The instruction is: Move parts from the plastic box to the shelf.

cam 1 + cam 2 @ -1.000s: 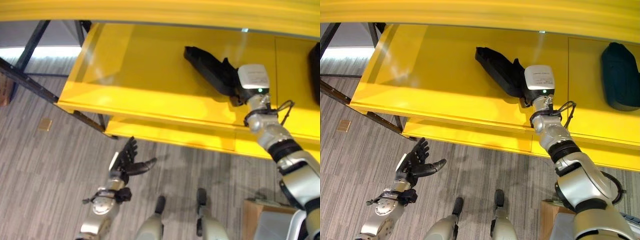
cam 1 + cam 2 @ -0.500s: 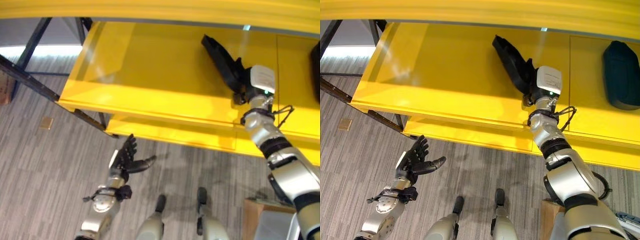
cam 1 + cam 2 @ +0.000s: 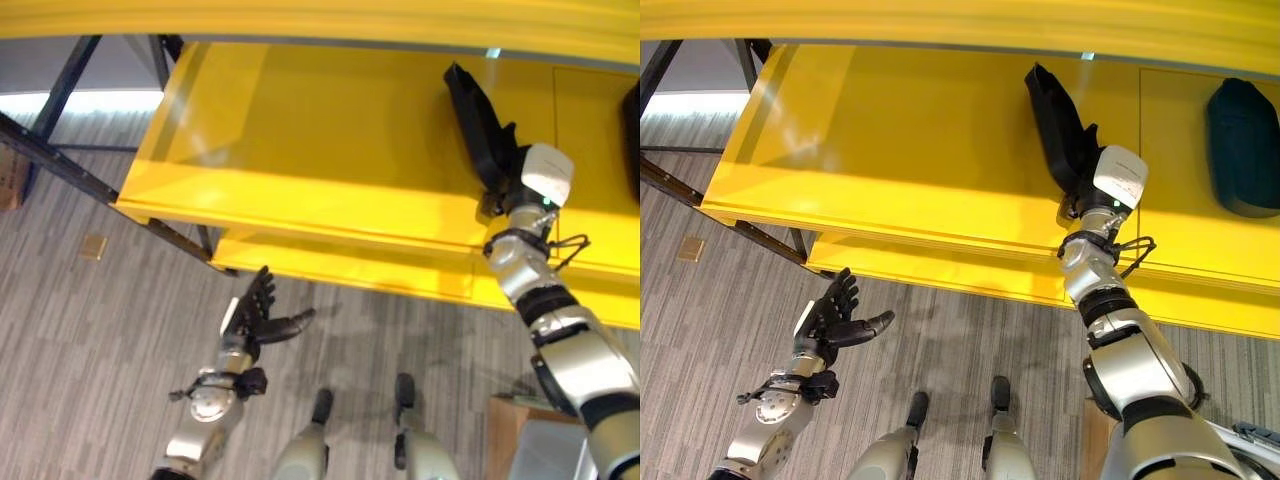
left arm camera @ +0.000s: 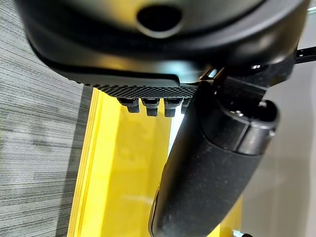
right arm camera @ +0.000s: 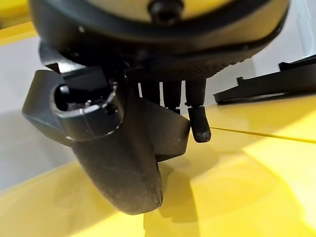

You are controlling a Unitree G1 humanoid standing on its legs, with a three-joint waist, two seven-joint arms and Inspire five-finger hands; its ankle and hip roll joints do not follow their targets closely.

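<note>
Shelf [image 3: 890, 150]: yellow, broad and deep, with a lower lip along its front edge. A seam divides it into a wide left bay and a narrower right bay. The left bay is bare yellow surface from the left edge to the part, leaving ample open room there.

Floor [image 3: 90, 330]: grey striped carpet below and in front of the shelf; a small tan tile [image 3: 91, 247] lies on it to the left.

Second part [image 3: 1243, 150]: dark, rounded, lying in the right bay, well apart from the held part and across the seam from it.

Part [image 3: 1058, 125]: long, black, flat-bodied moulding on the shelf surface in the left bay, near the seam. Its long axis runs from the shelf's back toward the front, leaning slightly rightward as it nears; the narrow far end points to the back of the shelf, the near end sits at the right hand, set back from the front edge.

Right hand [image 3: 1087, 182]: reaching over the shelf's front edge, fingers curled about the part's near end (the wrist view shows the thumb [image 5: 118, 148] and fingers [image 5: 197, 123] bent, the shelf just beneath).

Left hand [image 3: 258, 318]: low over the floor, in front of the shelf, fingers straight and spread, holding nothing.
</note>
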